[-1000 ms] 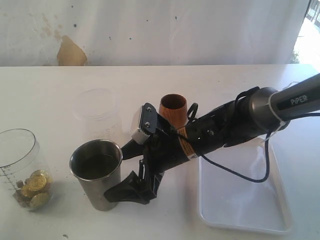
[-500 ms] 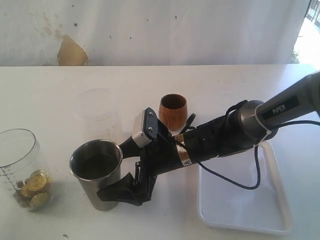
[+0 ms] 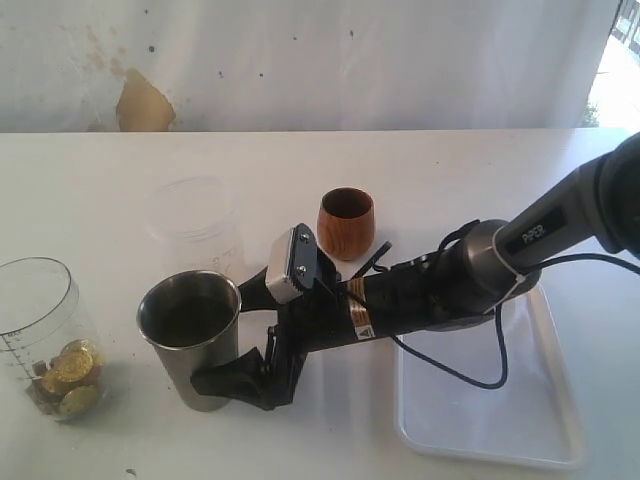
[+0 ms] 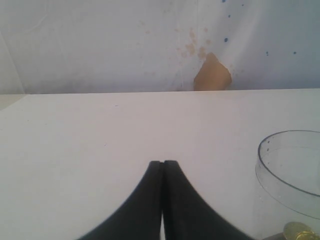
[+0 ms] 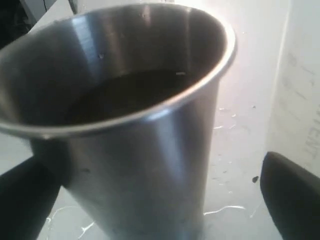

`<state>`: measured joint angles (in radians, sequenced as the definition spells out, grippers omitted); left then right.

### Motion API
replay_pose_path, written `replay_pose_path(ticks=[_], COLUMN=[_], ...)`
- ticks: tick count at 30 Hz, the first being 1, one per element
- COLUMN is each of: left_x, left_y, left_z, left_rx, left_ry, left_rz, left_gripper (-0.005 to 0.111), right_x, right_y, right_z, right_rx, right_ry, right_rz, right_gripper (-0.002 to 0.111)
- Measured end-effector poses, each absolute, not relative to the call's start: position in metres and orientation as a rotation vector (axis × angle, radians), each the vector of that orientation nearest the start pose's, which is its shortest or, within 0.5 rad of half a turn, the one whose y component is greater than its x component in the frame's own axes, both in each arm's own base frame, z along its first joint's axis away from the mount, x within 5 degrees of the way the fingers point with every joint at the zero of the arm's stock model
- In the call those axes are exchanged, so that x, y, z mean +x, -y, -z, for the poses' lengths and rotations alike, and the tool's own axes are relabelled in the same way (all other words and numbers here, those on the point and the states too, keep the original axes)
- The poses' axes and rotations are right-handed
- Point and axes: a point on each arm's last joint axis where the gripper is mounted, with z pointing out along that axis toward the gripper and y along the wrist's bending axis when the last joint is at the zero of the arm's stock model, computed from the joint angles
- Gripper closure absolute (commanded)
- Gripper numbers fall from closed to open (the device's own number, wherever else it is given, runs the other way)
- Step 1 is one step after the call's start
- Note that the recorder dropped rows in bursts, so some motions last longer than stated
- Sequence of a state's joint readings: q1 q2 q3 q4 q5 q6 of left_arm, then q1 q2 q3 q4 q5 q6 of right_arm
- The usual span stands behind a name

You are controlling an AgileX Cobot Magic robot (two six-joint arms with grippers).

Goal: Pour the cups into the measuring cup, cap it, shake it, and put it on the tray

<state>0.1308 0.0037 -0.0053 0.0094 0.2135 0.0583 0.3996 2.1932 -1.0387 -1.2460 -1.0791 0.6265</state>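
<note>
The steel tumbler [image 3: 190, 340] stands upright at the front left of the table. My right gripper [image 3: 226, 336] is open and straddles it, one finger on each side. In the right wrist view the tumbler [image 5: 140, 150] fills the frame between the fingers of the right gripper [image 5: 160, 195], and one finger is clearly apart from its wall. The measuring cup [image 3: 45, 340] holds gold coins [image 3: 68, 380] at the far left. The brown wooden cup [image 3: 346, 222] stands behind the arm. My left gripper [image 4: 163, 163] is shut and empty, beside the measuring cup [image 4: 290, 165].
A clear marked plastic cup [image 3: 192, 225] stands behind the tumbler. The white tray [image 3: 480, 400] lies at the front right, partly under the right arm and its cable. A stained white wall runs behind the table.
My right arm has dropped lower and slid left, bringing its open fingers around the tumbler. The wooden cup is now uncovered behind it.
</note>
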Motion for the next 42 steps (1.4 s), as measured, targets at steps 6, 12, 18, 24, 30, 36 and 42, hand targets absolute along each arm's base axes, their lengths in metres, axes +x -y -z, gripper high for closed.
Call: replay_pose_path(ticks=[6,12,18,24,30,36,42], left_x=[0.055,0.055,0.055,0.055,0.055,0.055,0.055], left_y=[-0.007,-0.007,-0.007,-0.007,-0.007,-0.007,-0.007], left_z=[-0.195,-0.195,-0.195,-0.195,-0.195,-0.195,-0.195], left_rx=[-0.055,-0.055,-0.055,-0.055,-0.055,-0.055,-0.055], left_ry=[-1.697,-1.697,-1.697,-1.697,-1.697,-1.697,-1.697], left_rz=[-0.150,-0.150,-0.150,-0.150,-0.150,-0.150,-0.150], left_gripper=[0.107,0.107,0.107,0.107,0.107,0.107,0.107], right_x=[0.318,0.317,0.310,0.313,0.315,0.316,0.315], right_y=[-0.219,-0.220,-0.233,-0.237,-0.236,-0.238,-0.250], right_z=[-0.095,-0.097,-0.095,-0.097,-0.085,-0.075,-0.080], right_rx=[-1.214,-1.219,-1.256,-1.193,-1.145,-1.137,-1.178], right_ry=[-1.544,-1.501,-1.493,-1.511,-1.544,-1.546,-1.487], right_rz=[-1.113,-1.128,-1.113,-1.078,-1.086,-1.098,-1.092], right_gripper=[0.003,0.003,0.003,0.003,0.003,0.003,0.003])
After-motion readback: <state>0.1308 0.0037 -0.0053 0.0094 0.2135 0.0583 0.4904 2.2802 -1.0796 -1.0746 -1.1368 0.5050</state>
